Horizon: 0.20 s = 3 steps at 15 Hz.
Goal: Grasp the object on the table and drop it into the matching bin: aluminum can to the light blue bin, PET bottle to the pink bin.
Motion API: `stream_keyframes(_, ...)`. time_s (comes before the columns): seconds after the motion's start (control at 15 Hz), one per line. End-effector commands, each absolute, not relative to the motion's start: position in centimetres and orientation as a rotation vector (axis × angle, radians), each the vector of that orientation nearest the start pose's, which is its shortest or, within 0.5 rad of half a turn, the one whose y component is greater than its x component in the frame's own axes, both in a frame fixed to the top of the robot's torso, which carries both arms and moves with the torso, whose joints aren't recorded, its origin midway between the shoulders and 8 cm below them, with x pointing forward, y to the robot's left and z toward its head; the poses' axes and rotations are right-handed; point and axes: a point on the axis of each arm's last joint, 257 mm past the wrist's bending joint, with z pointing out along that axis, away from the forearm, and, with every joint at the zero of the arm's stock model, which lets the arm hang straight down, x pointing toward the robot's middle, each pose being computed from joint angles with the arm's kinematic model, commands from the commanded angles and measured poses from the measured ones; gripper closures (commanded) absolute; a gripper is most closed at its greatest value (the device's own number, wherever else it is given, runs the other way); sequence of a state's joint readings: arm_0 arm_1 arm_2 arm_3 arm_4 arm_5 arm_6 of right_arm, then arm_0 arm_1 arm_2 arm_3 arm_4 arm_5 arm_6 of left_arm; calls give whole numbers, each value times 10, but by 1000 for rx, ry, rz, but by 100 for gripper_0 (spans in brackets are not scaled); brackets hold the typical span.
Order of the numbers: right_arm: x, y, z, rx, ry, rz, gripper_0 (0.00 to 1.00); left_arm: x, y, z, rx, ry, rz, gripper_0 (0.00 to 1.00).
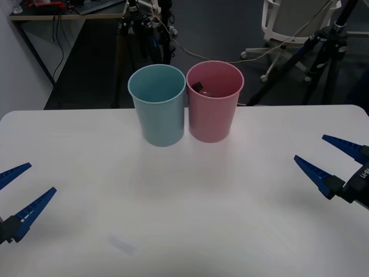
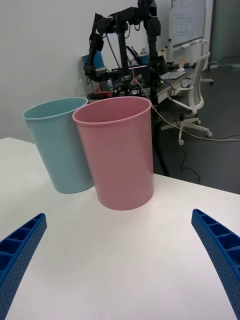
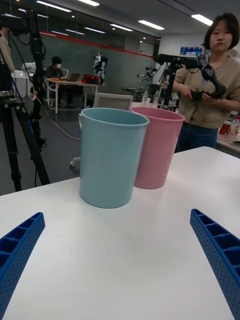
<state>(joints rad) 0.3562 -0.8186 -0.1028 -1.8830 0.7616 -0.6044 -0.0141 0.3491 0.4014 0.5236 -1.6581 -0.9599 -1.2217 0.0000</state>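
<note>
Left claw [image 1: 16,198]: nearest the camera, low at the left edge of the front view, hovering over the surface — its two blue ribbed fingers [image 3: 19,252] are spread wide with nothing between them.
Right claw [image 1: 331,163]: at the right edge of the front view, a little farther forward than the left one, fingers [image 2: 220,250] likewise spread apart and gripping nothing.
Surface [image 1: 184,219]: white, flat, with rounded far corners; both claws sit over its near half.
PET bottle [image 1: 200,88]: inside the pink bin, well apart from both claws; from above, a dark cap and a bit of dark body show just below the rim against the far-left inner wall. How it lies in the bin cannot be told.
Pink bin [image 1: 213,104]: tall, tapered, round-rimmed, upright on the far middle of the surface, on the right claw's side of the pair.
Light blue bin [image 1: 158,107]: same size and shape, upright just beside the pink bin on its left — the two walls look to be touching or nearly so near the rims.
Claws to bins: each claw is well back from the bins, which stand between them and farther away.
</note>
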Motion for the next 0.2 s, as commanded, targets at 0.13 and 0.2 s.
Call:
stream_keyframes(0.13, 403, -279, -149, -509, 1569, 517, 0, 342, 330, -169, 465, 1441, -567, 0)
stream_keyframes(0.2, 403, -279, -149, -509, 1569, 517, 0, 342, 330, -169, 465, 1441, -567, 0)
